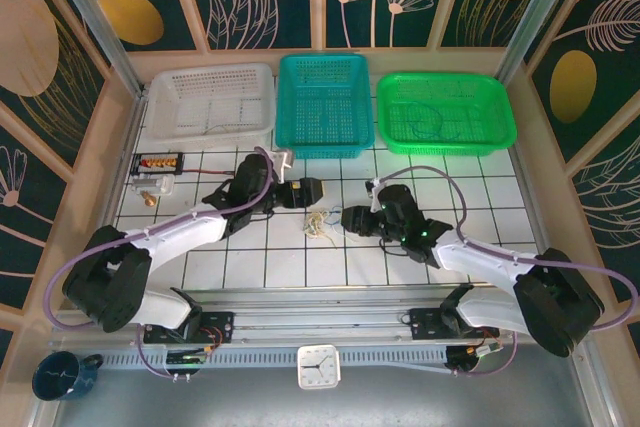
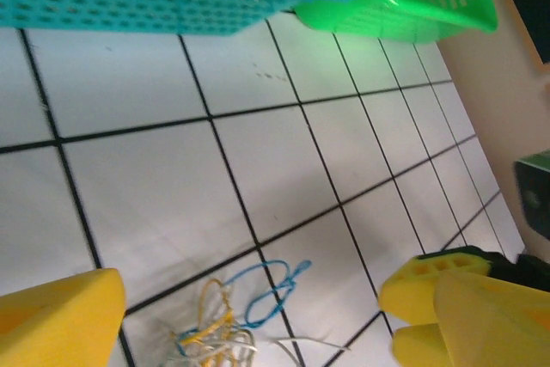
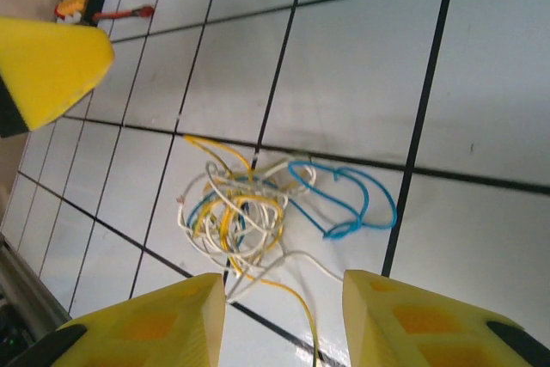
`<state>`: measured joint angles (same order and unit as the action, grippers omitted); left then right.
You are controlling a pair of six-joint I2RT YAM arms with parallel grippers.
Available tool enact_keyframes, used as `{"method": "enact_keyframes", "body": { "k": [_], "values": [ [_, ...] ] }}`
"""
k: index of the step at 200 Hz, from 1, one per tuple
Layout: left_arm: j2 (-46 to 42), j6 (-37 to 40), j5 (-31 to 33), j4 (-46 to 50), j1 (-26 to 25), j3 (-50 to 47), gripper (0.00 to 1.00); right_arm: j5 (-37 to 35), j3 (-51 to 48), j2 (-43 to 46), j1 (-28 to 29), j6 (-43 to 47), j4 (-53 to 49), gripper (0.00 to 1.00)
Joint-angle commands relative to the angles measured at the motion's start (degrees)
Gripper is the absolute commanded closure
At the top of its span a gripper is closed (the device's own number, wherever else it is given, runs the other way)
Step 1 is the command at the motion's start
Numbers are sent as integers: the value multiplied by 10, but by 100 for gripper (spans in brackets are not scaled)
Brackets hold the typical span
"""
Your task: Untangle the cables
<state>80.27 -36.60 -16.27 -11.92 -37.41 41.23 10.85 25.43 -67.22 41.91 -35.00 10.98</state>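
The cables [image 3: 245, 217] lie in 1 loose knot just ahead of the half-parted, empty right gripper [image 3: 279, 294] and below and in front of the wide-open left gripper [image 2: 249, 298], so either pinch may catch several strands together and tighten the knot.

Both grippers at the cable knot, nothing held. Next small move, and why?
Probably lower the right gripper onto the blue loop and pinch it. Its jaws stand open and empty beside the cables, and that loop sticks out to one side of the rest, so it looks like the easiest strand to grab.
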Motion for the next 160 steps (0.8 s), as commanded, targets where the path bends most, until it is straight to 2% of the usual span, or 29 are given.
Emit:
{"method": "enact_keyframes", "body": {
  "k": [1,44,83,125,160],
  "values": [
    [-2,44,25,29,-47,10,15,-6,-20,15,1,-23,1,59],
    [8,95,83,84,-108,25,44,-8,-36,32,-57,-21,-5,57],
    [45,128,119,128,-155,69,57,6,-24,49,-102,-4,-16,56],
    [94,129,163,160,-169,106,56,14,-20,50,-130,-3,-14,56],
    [111,130,160,173,-171,116,62,13,-27,52,-138,-7,-9,55]
  ]
}}
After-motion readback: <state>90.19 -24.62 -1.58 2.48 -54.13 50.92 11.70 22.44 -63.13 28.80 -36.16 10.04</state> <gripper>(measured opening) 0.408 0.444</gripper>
